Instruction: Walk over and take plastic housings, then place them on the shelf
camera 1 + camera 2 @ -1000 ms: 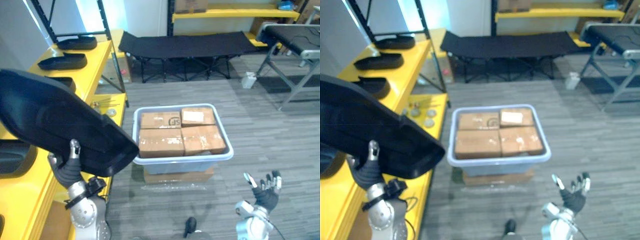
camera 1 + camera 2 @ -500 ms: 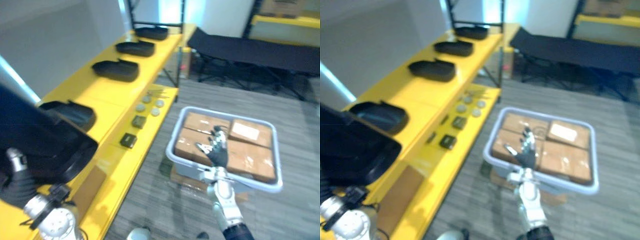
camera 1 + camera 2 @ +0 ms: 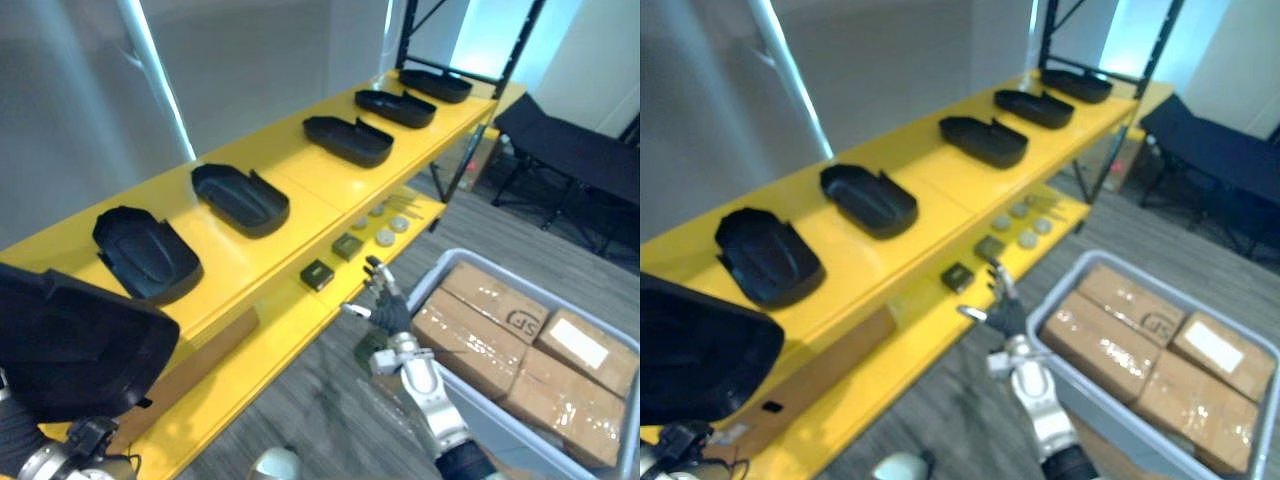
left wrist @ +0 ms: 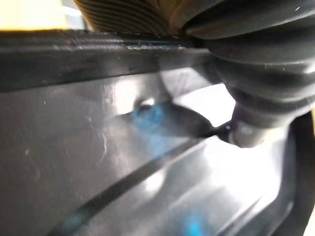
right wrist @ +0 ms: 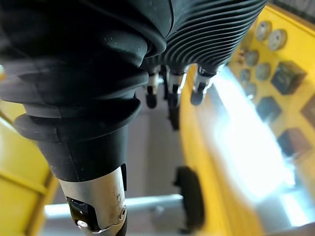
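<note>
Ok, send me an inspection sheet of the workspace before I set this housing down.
Surface: long yellow metal shelf, two levels, upper level partly filled.
Job's things: five shelved black plastic housings in a row on the upper level; one held black plastic housing raised at the near end.
Clutter: small dark square blocks, round grey discs and a flat brown cardboard piece on the lower level.
Hands: left hand shut on the held housing; right hand open, empty, by the lower level's edge.
Cables: a thin black one looped at the left wrist.
Surroundings: grey plastic tub of brown cardboard boxes on the floor; black folding cot beyond.
</note>
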Robot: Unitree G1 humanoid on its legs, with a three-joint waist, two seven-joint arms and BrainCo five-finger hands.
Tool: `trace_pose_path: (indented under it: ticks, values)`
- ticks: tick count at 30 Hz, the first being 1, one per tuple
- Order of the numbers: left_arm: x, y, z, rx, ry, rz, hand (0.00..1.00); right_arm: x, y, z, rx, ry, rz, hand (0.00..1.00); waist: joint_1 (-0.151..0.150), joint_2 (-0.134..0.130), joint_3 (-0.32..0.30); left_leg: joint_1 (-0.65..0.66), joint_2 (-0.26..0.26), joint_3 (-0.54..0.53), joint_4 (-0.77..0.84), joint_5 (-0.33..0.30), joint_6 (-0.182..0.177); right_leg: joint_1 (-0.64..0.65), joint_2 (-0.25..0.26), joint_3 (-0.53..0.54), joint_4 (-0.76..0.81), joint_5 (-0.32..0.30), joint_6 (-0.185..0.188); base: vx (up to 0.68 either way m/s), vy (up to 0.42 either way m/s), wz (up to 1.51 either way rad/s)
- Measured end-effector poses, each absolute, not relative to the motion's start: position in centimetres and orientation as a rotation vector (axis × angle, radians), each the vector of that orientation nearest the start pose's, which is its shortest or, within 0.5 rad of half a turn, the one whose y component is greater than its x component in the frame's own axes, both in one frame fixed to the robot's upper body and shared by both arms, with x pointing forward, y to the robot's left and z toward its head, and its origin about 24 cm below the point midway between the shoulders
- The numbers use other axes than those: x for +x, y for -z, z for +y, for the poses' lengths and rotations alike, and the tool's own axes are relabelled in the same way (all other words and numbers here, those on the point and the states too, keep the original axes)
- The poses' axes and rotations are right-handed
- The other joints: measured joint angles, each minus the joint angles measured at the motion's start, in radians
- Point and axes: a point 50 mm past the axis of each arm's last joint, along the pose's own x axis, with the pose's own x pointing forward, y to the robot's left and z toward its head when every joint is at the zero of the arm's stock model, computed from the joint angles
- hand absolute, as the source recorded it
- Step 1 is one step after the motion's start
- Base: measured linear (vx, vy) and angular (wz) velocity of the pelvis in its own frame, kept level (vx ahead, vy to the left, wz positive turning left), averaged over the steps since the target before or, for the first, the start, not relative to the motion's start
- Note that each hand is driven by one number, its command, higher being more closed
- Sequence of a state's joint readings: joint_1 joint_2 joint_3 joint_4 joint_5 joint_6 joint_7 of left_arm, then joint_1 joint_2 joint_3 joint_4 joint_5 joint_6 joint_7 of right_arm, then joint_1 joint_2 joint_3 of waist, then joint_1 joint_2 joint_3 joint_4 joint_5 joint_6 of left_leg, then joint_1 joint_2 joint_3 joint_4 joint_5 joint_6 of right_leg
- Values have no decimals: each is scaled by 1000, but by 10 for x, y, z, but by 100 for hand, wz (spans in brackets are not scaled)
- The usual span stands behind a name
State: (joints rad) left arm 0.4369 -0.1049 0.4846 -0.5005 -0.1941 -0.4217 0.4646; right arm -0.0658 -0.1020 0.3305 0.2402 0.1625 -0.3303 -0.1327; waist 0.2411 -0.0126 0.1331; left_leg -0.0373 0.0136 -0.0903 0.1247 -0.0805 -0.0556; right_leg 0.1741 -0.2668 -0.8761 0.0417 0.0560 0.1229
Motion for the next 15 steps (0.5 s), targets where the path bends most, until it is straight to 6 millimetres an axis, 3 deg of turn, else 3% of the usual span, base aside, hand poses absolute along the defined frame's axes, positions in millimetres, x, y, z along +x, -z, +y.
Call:
trace_pose_path:
  ticks: [2, 4, 7, 11, 15]
  values:
    - [117, -122, 273, -39, -966, -631, 100, 252, -26, -104, 66, -153, -107, 0, -17, -4, 21, 1, -13, -23, 8, 2, 2, -1, -21, 46, 54, -35, -10, 46, 106, 50]
    - [139, -139, 265, -38, -830, -714, 100, 249, -26, -117, 64, -88, -115, 0, -51, -18, 29, -1, -42, -87, 5, 12, 9, -4, -33, 187, 106, -111, -55, 43, 80, 82]
    - [153, -148, 256, -41, -719, -767, 100, 247, -32, -133, 58, -21, -164, 0, -70, -26, 27, -2, -63, -137, -13, 29, 4, -6, -33, 300, 130, -165, -71, 30, -17, 59]
    - [162, -142, 249, -54, -683, -746, 100, 248, -43, -149, 27, -27, -231, 0, -87, -6, 46, -34, -43, -95, -1, 66, -13, -15, -19, 310, 140, -172, -51, 10, -42, 44]
    - [161, -135, 248, -44, -693, -707, 100, 250, -46, -147, 42, -79, -244, 0, -90, 15, 60, -25, -9, -60, 25, 63, -18, -8, 9, 343, 140, -171, -50, -49, -42, -20]
